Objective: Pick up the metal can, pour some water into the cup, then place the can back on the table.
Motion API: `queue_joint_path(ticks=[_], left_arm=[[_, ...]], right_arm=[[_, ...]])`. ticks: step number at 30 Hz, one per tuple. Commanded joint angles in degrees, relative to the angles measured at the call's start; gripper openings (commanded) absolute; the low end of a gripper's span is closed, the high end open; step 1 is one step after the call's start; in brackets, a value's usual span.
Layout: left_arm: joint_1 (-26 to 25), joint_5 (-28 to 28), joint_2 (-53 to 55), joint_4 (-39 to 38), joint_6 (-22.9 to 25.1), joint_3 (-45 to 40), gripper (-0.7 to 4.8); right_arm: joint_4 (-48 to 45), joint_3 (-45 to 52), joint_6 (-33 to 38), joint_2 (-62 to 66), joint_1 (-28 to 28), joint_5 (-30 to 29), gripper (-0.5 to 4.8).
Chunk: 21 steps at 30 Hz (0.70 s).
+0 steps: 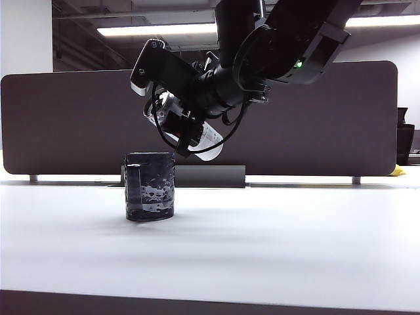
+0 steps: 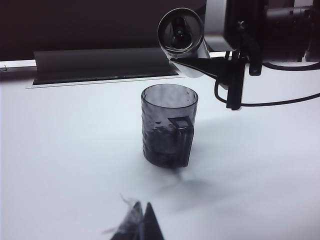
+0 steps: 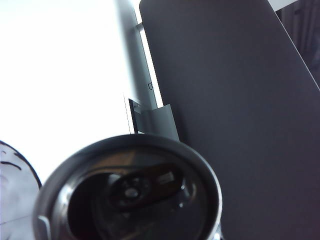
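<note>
can (image 2: 181,37) slim silver, tilted in right tool (image 1: 186,134); left tool (image 2: 136,225) apart.

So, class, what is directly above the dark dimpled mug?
The tilted silver drink can, clamped in the right claw, hangs with its opened top above the mug; any pouring stream cannot be made out.

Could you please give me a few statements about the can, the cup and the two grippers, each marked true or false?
1. The right gripper holds the metal can tilted above the cup. True.
2. The cup lies on its side. False: it stands upright on the table.
3. The can's top is opened. True.
4. The left gripper grips the cup's handle. False: it is apart from the cup, holding nothing.
</note>
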<state>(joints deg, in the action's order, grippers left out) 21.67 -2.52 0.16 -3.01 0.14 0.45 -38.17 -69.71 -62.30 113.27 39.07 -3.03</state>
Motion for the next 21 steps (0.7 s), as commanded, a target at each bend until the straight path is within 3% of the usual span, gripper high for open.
queue_joint_path(ticks=[1, 21], left_arm=[[-0.02, -0.11, 0.07, 0.46, -0.15, 0.04, -0.05], [-0.02, -0.11, 0.07, 0.46, -0.15, 0.04, -0.05]], right_arm=[[-2.73, -0.59, -1.22, -0.59, 0.26, -0.07, 2.42], [-2.51, -0.57, -5.49, -0.59, 0.46, 0.57, 2.43]])
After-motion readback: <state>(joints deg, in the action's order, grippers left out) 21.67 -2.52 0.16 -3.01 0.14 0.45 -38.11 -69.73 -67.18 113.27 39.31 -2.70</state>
